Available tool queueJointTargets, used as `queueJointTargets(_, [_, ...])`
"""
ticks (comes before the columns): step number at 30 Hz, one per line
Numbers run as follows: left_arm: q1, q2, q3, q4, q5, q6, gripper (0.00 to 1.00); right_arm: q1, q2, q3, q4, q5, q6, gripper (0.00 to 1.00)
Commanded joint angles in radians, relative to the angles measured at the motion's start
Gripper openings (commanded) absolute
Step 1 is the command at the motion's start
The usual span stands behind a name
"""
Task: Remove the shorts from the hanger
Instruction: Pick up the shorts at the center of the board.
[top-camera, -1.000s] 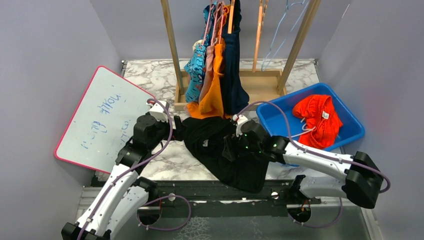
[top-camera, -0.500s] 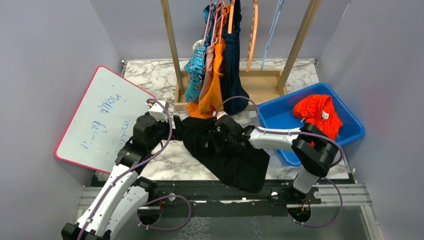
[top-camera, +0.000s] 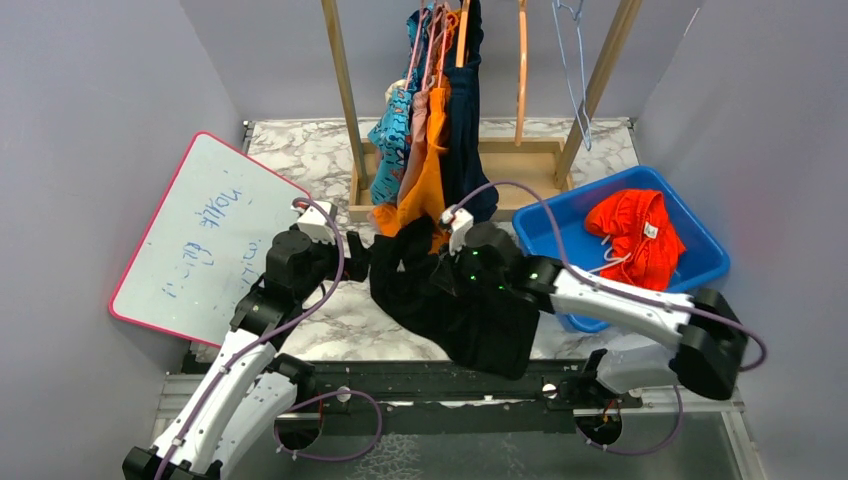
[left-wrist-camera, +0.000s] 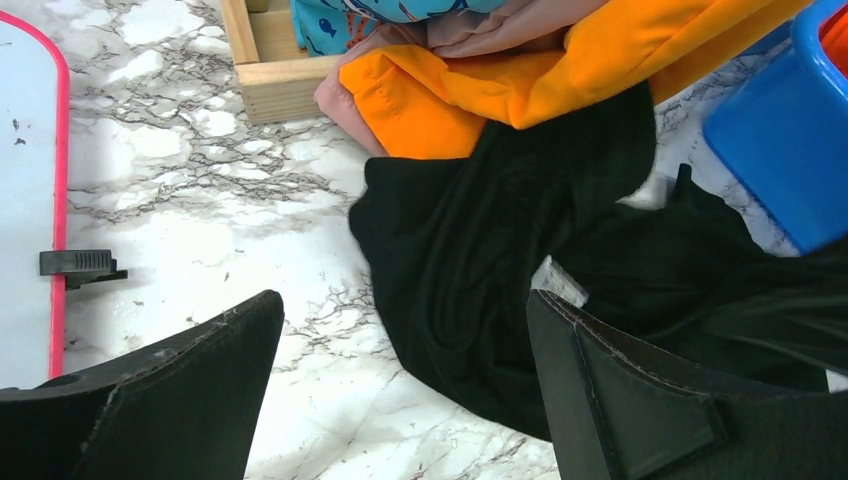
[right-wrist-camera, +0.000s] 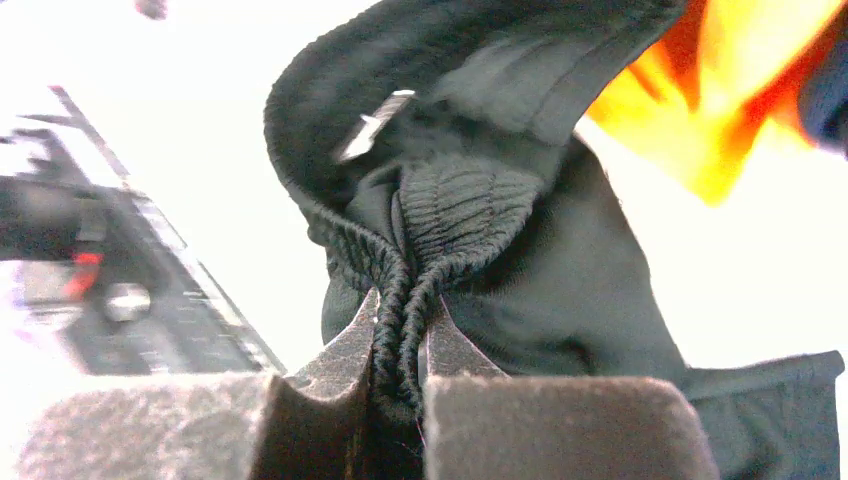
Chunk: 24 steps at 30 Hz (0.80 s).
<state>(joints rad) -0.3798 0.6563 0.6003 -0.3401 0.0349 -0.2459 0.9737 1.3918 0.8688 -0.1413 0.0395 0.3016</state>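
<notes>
- At the far left of the marble table (top-camera: 300, 150), I see a pink-edged whiteboard (top-camera: 205, 235) lying flat, with blue scribbles on it.
- My left gripper (left-wrist-camera: 402, 298) hangs well above the marble, its fingers spread wide and holding nothing. An edge of the black shorts (top-camera: 470, 320) lies beyond them.
- Those black shorts are heaped on the table in front of the wooden rack (top-camera: 345, 100), between my two arms.
- My right gripper (right-wrist-camera: 400, 345) is pinched tight on their gathered elastic waistband.
- On the rack, four pairs hang from hangers: blue printed shorts (top-camera: 392, 140), pink shorts (top-camera: 418, 140), orange shorts (top-camera: 432, 170) and navy shorts (top-camera: 465, 150). The orange pair drapes onto the black fabric.
- Further right hang an orange hanger (top-camera: 521, 70) and a pale blue hanger (top-camera: 575, 60).
- At the far right, a blue bin (top-camera: 560, 240) holds the red-orange shorts (top-camera: 635, 235).
</notes>
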Motion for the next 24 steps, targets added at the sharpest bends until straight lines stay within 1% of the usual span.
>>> queueJointTargets(1, [-0.001, -0.026, 0.027, -0.002, -0.031, -0.001, 0.94, 0.005, -0.224, 0.008, 0.183, -0.202, -0.025, 0.01])
queueJointTargets(6, [0.0, -0.062, 0.028, -0.001, -0.054, -0.008, 0.94, 0.004, -0.374, 0.048, 0.241, -0.242, -0.083, 0.01])
queueJointTargets(8, [0.0, -0.075, 0.026, -0.001, -0.066, -0.01, 0.94, 0.004, -0.409, 0.027, 0.27, -0.271, -0.108, 0.01])
queueJointTargets(10, [-0.001, -0.085, 0.023, -0.001, -0.072, -0.01, 0.94, 0.004, -0.42, -0.015, 0.279, -0.265, -0.118, 0.01])
queueJointTargets(12, [0.0, -0.087, 0.023, -0.002, -0.073, -0.01, 0.94, 0.004, -0.412, -0.074, 0.213, -0.173, -0.077, 0.01])
queueJointTargets(13, [0.001, -0.087, 0.023, -0.001, -0.073, -0.01, 0.94, 0.005, -0.408, -0.098, 0.162, -0.09, -0.04, 0.01])
queueJointTargets(15, [0.0, -0.084, 0.023, -0.002, -0.068, -0.01, 0.94, 0.005, -0.417, -0.154, 0.019, 0.084, 0.124, 0.01])
queueJointTargets(16, [0.0, -0.082, 0.023, -0.002, -0.066, -0.01, 0.94, 0.005, -0.429, -0.19, -0.038, 0.146, 0.193, 0.01])
queueJointTargets(18, [0.001, -0.075, 0.023, -0.002, -0.063, -0.01, 0.94, 0.005, -0.469, -0.26, -0.094, 0.152, 0.242, 0.01])
queueJointTargets(20, [0.0, -0.066, 0.024, -0.001, -0.053, -0.008, 0.94, 0.005, -0.516, -0.31, -0.129, 0.129, 0.263, 0.07])
queueJointTargets(21, [0.001, -0.061, 0.023, -0.001, -0.044, -0.009, 0.94, 0.005, -0.534, -0.317, -0.158, 0.125, 0.275, 0.12])
queueJointTargets(22, [-0.001, -0.055, 0.023, 0.001, -0.037, -0.008, 0.94, 0.005, -0.548, -0.315, -0.195, 0.121, 0.284, 0.18])
queueJointTargets(24, [-0.001, -0.038, 0.022, 0.005, -0.026, -0.003, 0.95, 0.005, -0.562, -0.302, -0.253, 0.106, 0.287, 0.39])
